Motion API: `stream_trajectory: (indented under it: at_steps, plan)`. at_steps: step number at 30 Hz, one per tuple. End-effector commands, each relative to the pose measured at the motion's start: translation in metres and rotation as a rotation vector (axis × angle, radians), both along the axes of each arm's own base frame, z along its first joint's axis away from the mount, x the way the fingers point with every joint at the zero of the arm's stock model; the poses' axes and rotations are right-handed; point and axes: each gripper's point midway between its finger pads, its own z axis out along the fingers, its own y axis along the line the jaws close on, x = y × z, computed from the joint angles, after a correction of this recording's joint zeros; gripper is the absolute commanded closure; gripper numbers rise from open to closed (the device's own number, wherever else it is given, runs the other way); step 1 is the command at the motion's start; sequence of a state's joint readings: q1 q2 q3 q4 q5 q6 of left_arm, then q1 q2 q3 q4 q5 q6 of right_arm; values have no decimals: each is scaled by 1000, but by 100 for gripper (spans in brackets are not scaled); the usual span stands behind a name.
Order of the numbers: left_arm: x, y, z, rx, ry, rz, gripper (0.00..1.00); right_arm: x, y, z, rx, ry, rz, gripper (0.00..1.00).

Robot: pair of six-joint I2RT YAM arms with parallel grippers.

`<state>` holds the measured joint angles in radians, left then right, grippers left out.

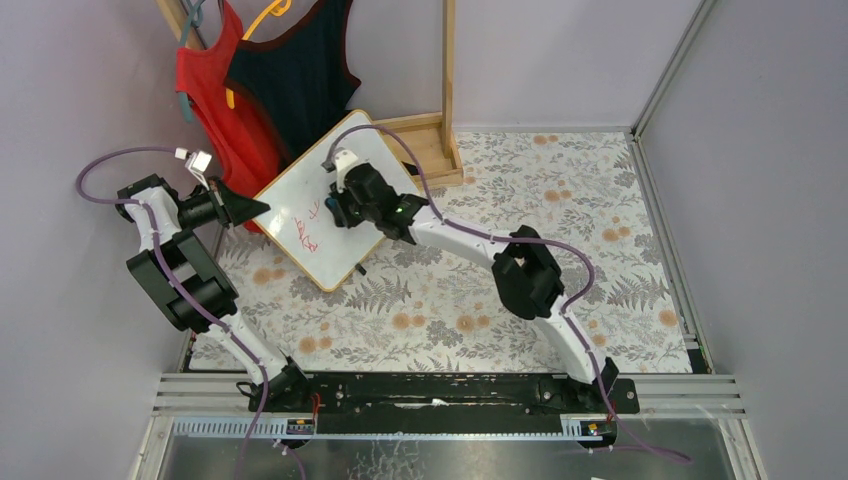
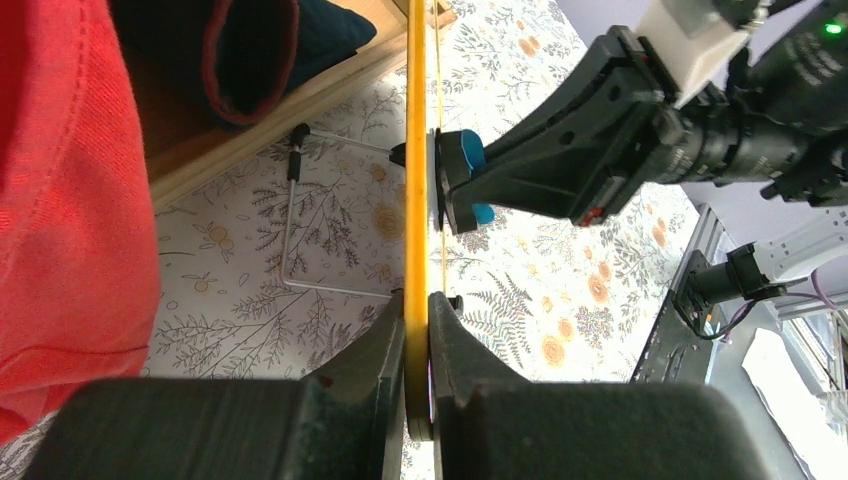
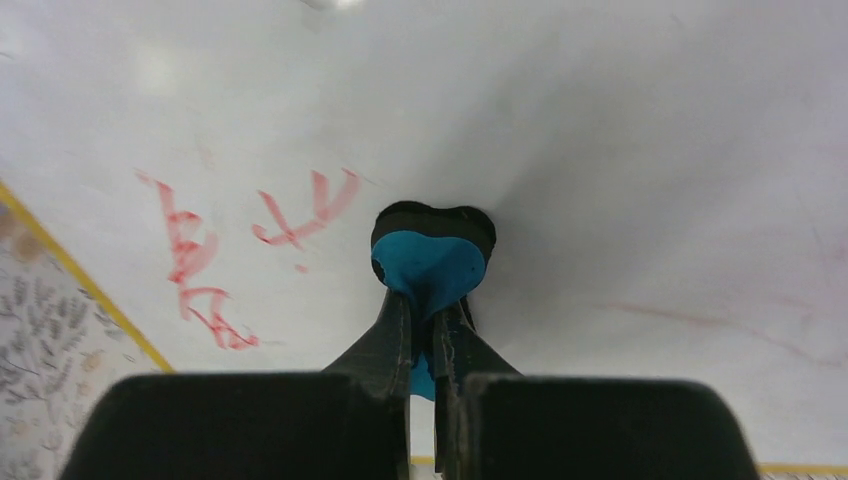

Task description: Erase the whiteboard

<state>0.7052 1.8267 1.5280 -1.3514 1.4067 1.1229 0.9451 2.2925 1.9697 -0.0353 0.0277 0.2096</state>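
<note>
A whiteboard (image 1: 330, 190) with a yellow wooden frame stands tilted on the floral table, with red writing (image 1: 305, 228) near its lower left. My left gripper (image 1: 250, 208) is shut on the board's left edge, seen edge-on in the left wrist view (image 2: 416, 200). My right gripper (image 1: 335, 210) is shut on a blue eraser (image 3: 430, 265) whose black pad presses against the white surface, just right of the red marks (image 3: 200, 265). The eraser also shows in the left wrist view (image 2: 468, 160), against the board's face.
A red top (image 1: 215, 100) and a dark navy top (image 1: 295, 80) hang on a wooden rack (image 1: 448, 90) behind the board. The board's metal wire stand (image 2: 292, 230) rests on the table behind it. Grey walls close in on the left and the right.
</note>
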Motion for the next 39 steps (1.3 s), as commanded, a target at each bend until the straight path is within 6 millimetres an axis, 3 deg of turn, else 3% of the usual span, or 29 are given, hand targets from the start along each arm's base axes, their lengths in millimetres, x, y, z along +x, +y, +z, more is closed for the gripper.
stream_trajectory:
  at_steps: [1,6,11,18,24,39]
  plan:
    - [-7,-6,-16,93,27,-41,100,-39,68,15,107,-48,118,100]
    - [-7,-7,-15,89,23,-41,100,-61,85,20,134,-34,161,100]
    - [-7,-8,-15,89,24,-43,100,-63,87,15,122,-46,163,100]
    - [-8,-7,-15,98,33,-41,100,-26,66,6,68,-81,91,100]
    - [-7,-7,-8,111,30,-38,100,13,34,11,50,-102,14,100]
    - [-3,-14,19,149,17,-44,100,75,-25,29,18,-171,-129,100]
